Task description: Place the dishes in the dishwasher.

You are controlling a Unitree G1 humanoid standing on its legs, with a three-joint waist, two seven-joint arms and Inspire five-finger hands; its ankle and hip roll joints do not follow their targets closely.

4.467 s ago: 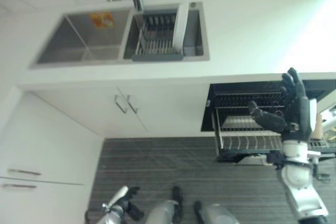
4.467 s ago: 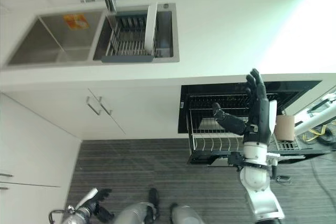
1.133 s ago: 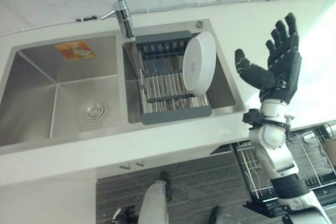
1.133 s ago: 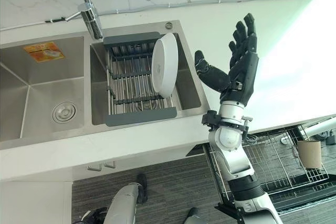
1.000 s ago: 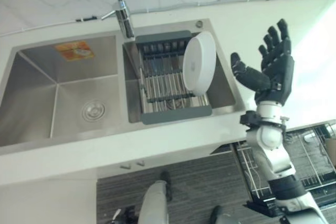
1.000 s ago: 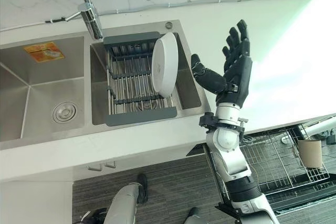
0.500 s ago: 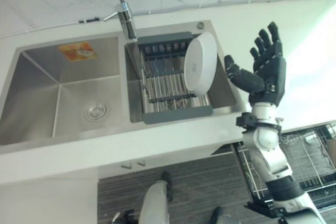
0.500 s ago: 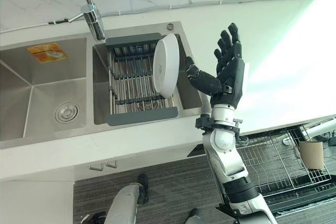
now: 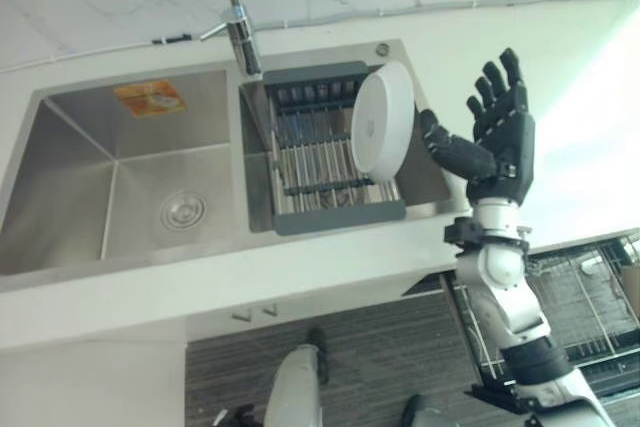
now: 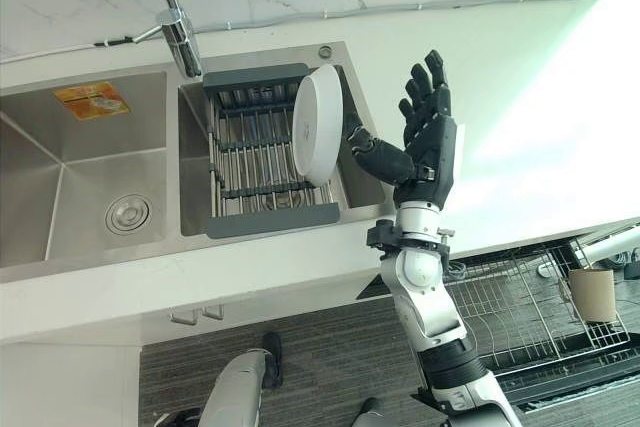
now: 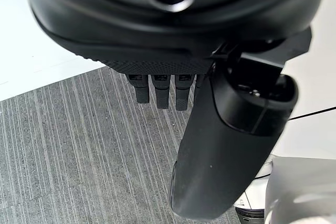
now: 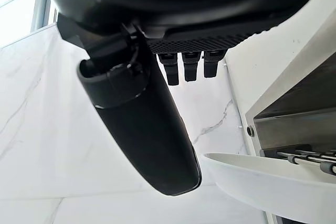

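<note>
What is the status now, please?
Right hand open beside the plate, not gripping. Plate upright in sink rack. Left hand open, idle. Nothing between.

Bright, even daylight. Strong glare washes out the counter (image 9: 590,127) to the right of the sink (image 9: 120,177). Sink basins shaded, soft shadows. Wrist views: hand bulk close and blurred.

**Plate on edge in sink rack, hand alongside**

A plate (image 9: 382,121) stands on edge at the right end of a rack (image 9: 325,162) in the right basin; the faucet (image 9: 238,17) rises behind; the right hand (image 9: 497,142) hovers just right of the plate; the dishwasher rack (image 10: 530,322) lies near right, below the counter (image 9: 300,272).
</note>
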